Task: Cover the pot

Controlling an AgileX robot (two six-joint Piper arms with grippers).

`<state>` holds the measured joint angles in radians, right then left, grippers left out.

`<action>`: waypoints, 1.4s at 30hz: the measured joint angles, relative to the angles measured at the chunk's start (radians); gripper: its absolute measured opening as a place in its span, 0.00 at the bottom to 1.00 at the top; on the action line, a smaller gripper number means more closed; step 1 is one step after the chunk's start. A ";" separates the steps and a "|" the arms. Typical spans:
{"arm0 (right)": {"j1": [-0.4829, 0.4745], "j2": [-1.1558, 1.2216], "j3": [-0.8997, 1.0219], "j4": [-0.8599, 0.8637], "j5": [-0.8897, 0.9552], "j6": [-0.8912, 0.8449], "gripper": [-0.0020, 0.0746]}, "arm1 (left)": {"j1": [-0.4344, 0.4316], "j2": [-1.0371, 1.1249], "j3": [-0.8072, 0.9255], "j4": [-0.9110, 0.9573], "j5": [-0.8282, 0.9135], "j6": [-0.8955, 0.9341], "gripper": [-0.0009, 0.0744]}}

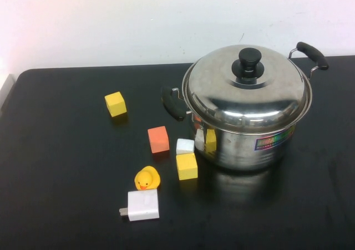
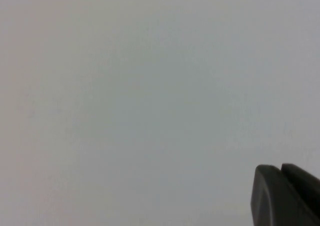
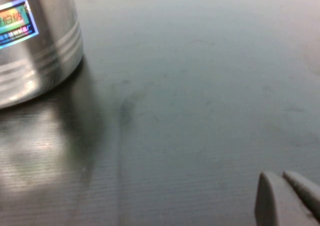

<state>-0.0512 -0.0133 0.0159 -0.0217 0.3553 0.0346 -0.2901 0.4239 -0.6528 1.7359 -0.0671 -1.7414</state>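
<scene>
- We see the pot (image 1: 244, 139) upright at the bench's (image 1: 66, 205) right rear, lid (image 1: 247, 89) seated on it, handles lined up from near-left to far-right.
- Blocks, a duck (image 1: 147, 178) and a charger (image 1: 142, 205) crowd its left; bare bench lies to its right and front.
- Left gripper (image 2: 287, 196) faces a blank wall, right gripper (image 3: 287, 198) hangs over the bench near the pot; both are clenched, on nothing.

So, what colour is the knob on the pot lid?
Black; the knob on the lid shows best in the high view.
</scene>
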 joint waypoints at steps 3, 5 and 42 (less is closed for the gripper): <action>0.000 0.000 0.000 0.000 0.000 0.000 0.02 | 0.000 -0.044 0.042 0.000 -0.014 -0.016 0.01; 0.000 0.000 0.000 0.000 0.000 0.000 0.02 | 0.000 -0.067 0.049 0.002 -0.034 -0.018 0.01; 0.000 0.000 0.000 0.000 0.000 0.000 0.02 | 0.216 -0.437 0.640 -1.574 0.272 1.386 0.01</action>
<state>-0.0512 -0.0133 0.0159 -0.0217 0.3553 0.0346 -0.0738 -0.0132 -0.0132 0.1614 0.2046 -0.3552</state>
